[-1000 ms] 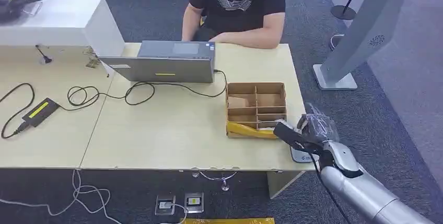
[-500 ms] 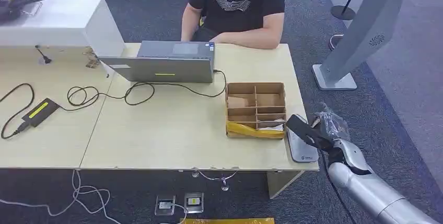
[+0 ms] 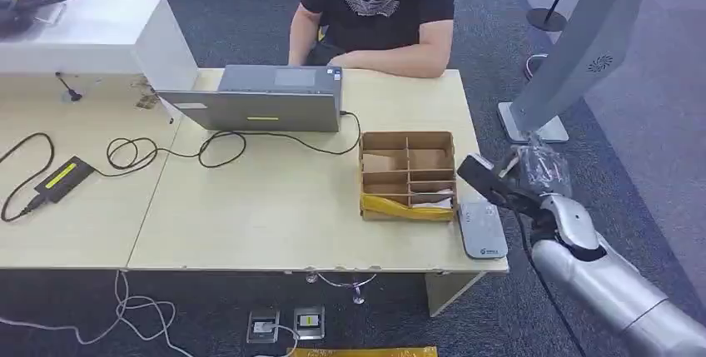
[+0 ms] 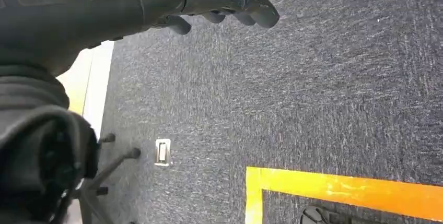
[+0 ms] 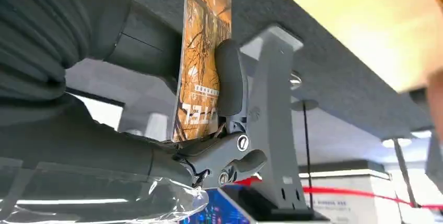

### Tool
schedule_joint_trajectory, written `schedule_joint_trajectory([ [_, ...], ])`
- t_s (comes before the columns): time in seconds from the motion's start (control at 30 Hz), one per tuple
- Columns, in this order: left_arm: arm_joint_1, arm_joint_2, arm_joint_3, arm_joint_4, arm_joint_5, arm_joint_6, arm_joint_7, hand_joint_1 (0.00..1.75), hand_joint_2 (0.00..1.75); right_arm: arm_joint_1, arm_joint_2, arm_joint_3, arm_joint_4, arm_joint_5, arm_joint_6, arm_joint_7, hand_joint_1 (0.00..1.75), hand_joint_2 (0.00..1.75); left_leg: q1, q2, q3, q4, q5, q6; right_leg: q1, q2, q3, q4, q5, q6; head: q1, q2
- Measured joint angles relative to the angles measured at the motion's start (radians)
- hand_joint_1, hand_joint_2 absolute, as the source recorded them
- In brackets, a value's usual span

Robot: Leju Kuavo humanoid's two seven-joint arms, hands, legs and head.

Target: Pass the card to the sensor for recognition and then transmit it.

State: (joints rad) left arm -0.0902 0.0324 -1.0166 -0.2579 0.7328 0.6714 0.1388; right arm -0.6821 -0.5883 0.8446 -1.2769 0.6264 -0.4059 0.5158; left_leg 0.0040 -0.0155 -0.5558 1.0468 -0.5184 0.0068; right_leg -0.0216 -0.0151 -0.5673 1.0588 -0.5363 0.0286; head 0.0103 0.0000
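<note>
My right hand [image 3: 520, 180] hovers off the table's right edge, just beyond the grey card sensor [image 3: 482, 229], which lies flat at the front right corner. In the right wrist view, thumb and fingers [image 5: 230, 78] pinch an orange-brown printed card [image 5: 201, 62] held upright. A crumpled clear plastic wrap covers the back of that hand. My left hand [image 4: 224, 2] hangs over dark carpet with its fingers loosely extended and nothing in them.
A cardboard divider box [image 3: 408, 139] stands just left of the sensor. A laptop [image 3: 266, 106], cables and a power adapter [image 3: 62, 178] lie further left. A person [image 3: 375, 7] sits at the far edge. A grey kiosk stand [image 3: 566, 66] rises to the right.
My right hand has moved with the card from over the sensor toward the back and right, and the sensor is now uncovered. The left hand has not moved.
</note>
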Motion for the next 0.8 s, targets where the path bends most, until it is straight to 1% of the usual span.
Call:
schedule_joint_trajectory([
  [0.1,-0.001,0.002,-0.013,0.000,0.006,-0.001,-0.003,0.00,0.00,-0.030,-0.014,-0.011,-0.056,-0.004,0.015,0.009,1.75,1.75,0.000,0.000,0.000,0.000,0.000,0.000,0.000,0.000,0.000,0.000,0.000,0.000,0.000,0.000],
  [0.3,-0.005,0.004,-0.034,0.000,0.015,-0.004,-0.013,0.00,0.00,-0.096,-0.024,-0.018,-0.156,-0.018,0.056,0.018,1.75,1.75,0.000,0.000,0.000,0.000,0.000,0.000,0.000,0.000,0.000,0.000,0.000,0.000,0.000,0.000],
  [0.5,-0.007,0.004,-0.044,0.000,0.018,-0.011,-0.014,0.00,0.00,-0.134,-0.019,-0.016,-0.202,0.003,0.083,0.027,1.75,1.75,0.000,0.000,-0.001,0.000,0.000,0.000,0.000,0.000,0.000,0.000,0.000,0.000,0.000,0.000],
  [0.67,-0.011,0.003,-0.051,0.000,0.021,-0.012,-0.020,0.00,0.00,-0.162,0.013,0.002,-0.211,0.017,0.113,0.010,1.75,1.75,0.000,0.000,-0.001,0.000,0.000,0.000,0.000,0.000,0.000,0.000,0.000,0.000,0.000,0.000],
  [0.8,-0.015,0.003,-0.067,0.000,0.021,-0.015,-0.020,0.00,0.00,-0.177,0.062,0.020,-0.193,0.023,0.093,-0.023,1.75,1.75,0.001,0.000,-0.001,0.000,0.000,0.000,0.001,0.000,0.000,0.000,0.000,0.000,-0.001,0.000],
])
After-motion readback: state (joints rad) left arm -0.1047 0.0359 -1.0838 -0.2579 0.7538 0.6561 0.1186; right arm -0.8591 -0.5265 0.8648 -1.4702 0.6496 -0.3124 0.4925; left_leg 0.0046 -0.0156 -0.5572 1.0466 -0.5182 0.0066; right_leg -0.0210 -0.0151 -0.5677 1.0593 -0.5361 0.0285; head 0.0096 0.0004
